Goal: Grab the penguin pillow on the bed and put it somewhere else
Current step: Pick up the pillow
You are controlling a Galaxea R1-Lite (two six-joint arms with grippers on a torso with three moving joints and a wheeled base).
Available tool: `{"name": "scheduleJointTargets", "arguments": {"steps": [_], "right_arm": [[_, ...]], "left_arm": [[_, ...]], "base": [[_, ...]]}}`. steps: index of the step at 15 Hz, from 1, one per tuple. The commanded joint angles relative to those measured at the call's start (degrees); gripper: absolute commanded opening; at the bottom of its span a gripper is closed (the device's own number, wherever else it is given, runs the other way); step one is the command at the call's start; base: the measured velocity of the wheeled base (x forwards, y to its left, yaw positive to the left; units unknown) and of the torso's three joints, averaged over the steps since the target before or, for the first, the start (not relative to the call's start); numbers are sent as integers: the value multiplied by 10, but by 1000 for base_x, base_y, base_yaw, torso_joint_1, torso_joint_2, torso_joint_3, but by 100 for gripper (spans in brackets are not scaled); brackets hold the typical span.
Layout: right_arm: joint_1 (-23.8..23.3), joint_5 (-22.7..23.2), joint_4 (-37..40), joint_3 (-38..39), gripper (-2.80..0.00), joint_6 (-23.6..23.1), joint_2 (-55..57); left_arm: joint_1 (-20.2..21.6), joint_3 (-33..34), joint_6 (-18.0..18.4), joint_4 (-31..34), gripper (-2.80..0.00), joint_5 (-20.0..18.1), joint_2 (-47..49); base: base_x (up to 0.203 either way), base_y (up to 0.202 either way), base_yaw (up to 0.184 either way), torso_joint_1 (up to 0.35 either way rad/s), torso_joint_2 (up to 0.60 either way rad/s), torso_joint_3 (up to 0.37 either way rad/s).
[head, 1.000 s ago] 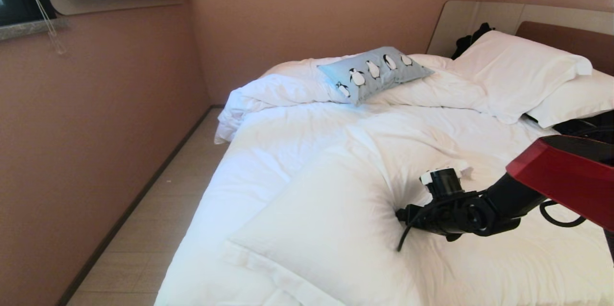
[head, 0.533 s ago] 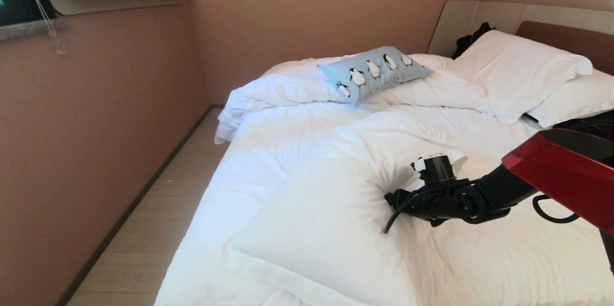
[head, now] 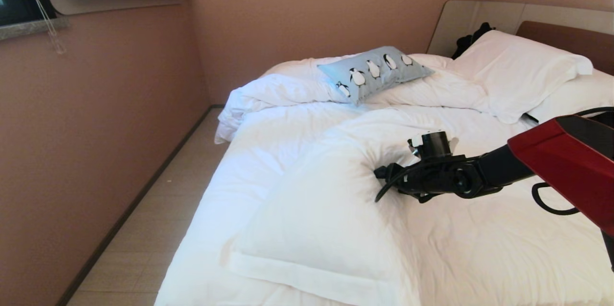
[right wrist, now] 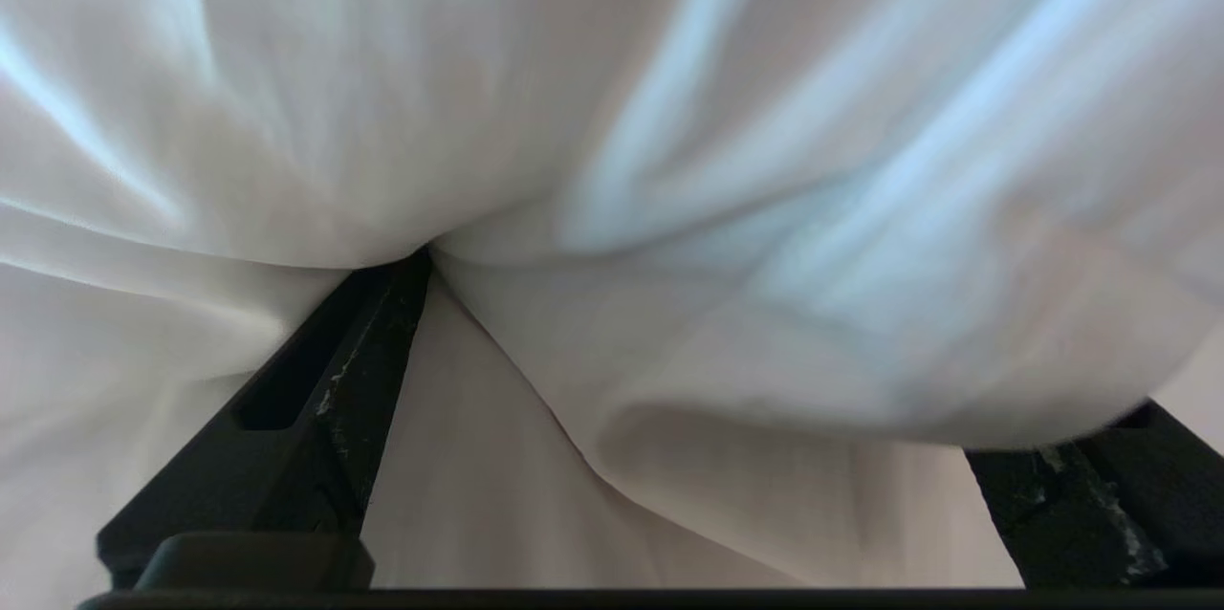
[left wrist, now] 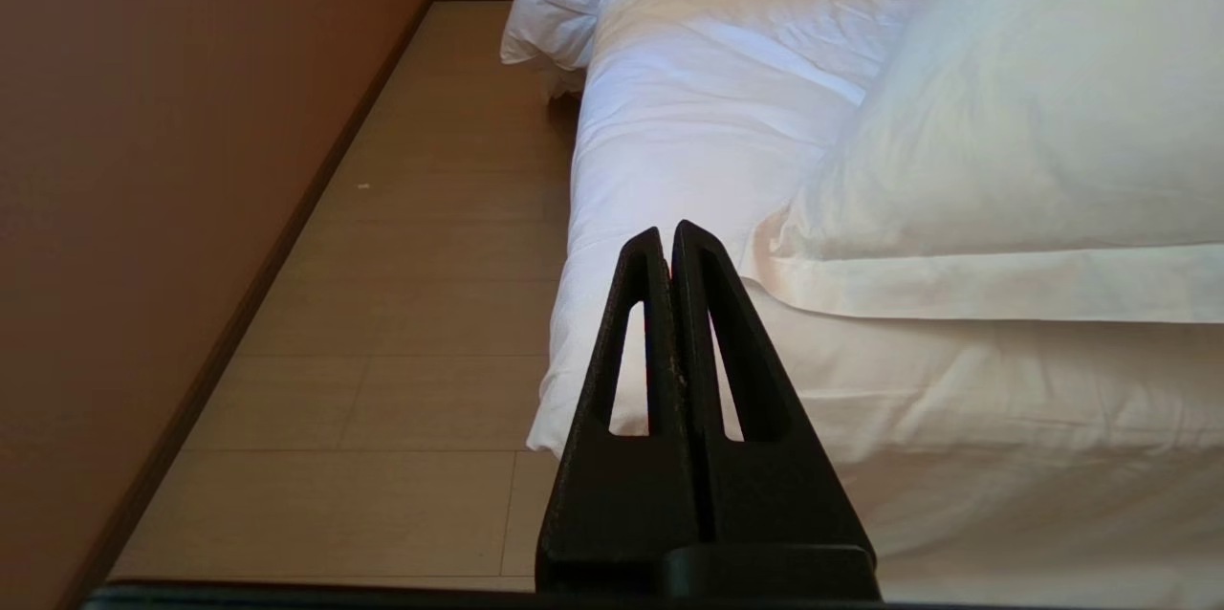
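The penguin pillow (head: 374, 73), light blue with a row of penguins, lies on the rumpled duvet at the far side of the bed (head: 268, 123). My right gripper (head: 391, 176) is pushed into the side of a large white pillow at the middle of the bed, well short of the penguin pillow. In the right wrist view the right gripper (right wrist: 784, 333) is open, its fingers (right wrist: 325, 400) wide apart, with folds of white bedding lying over their tips. My left gripper (left wrist: 666, 232) is shut and parked beside the bed's near left corner, above the floor.
Two white pillows (head: 513, 66) rest against the brown headboard (head: 566, 35), with a black item (head: 472, 37) behind them. A narrow strip of floor (head: 158, 200) runs between the bed and the left wall (head: 96, 128).
My right arm has reached farther across the bed, up and to the left in the head view, toward the penguin pillow. The penguin pillow has not moved.
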Motion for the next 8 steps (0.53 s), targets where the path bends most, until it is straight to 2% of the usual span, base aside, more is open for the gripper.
{"name": "scheduleJointTargets", "arguments": {"steps": [1, 4, 8], "right_arm": [[0, 12, 57, -40, 0, 22, 5], [0, 14, 112, -113, 0, 53, 31], [9, 21, 193, -196, 0, 60, 65]], "left_arm": [[0, 0, 0, 0, -280, 0, 0], [0, 0, 0, 0, -280, 0, 0], [0, 0, 0, 0, -280, 0, 1]], "base": [[0, 0, 0, 0, 0, 0], [0, 0, 0, 0, 0, 0], [0, 0, 0, 0, 0, 0]]}}
